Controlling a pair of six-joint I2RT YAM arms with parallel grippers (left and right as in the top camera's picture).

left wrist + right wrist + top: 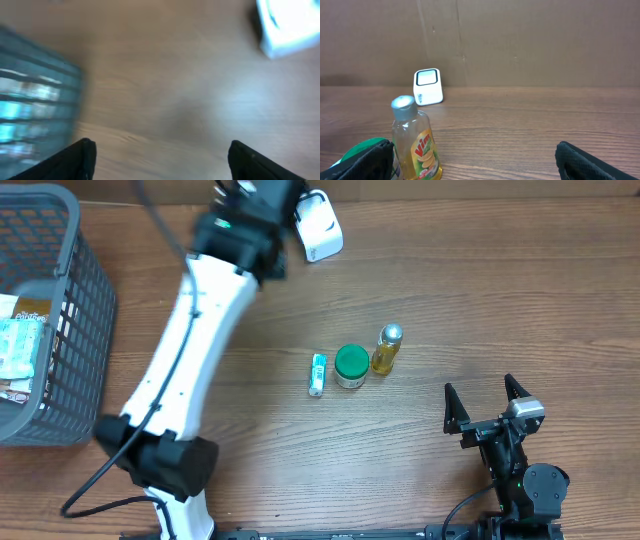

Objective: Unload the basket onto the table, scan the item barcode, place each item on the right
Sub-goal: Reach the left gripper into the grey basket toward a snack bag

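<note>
Three items await scanning on the surface [480, 290]: a tube [317, 374], a green-lidded jar [351, 365] and a yellow bottle [387, 352], all just ahead-left of the right hand [479, 386], which is spread wide and empty. The left hand [161, 146], likewise released and empty, hovers near the white scanner [287, 25] to its upper right; next it likely must fetch an item. Its view is blurred; no barcode shows.
</note>
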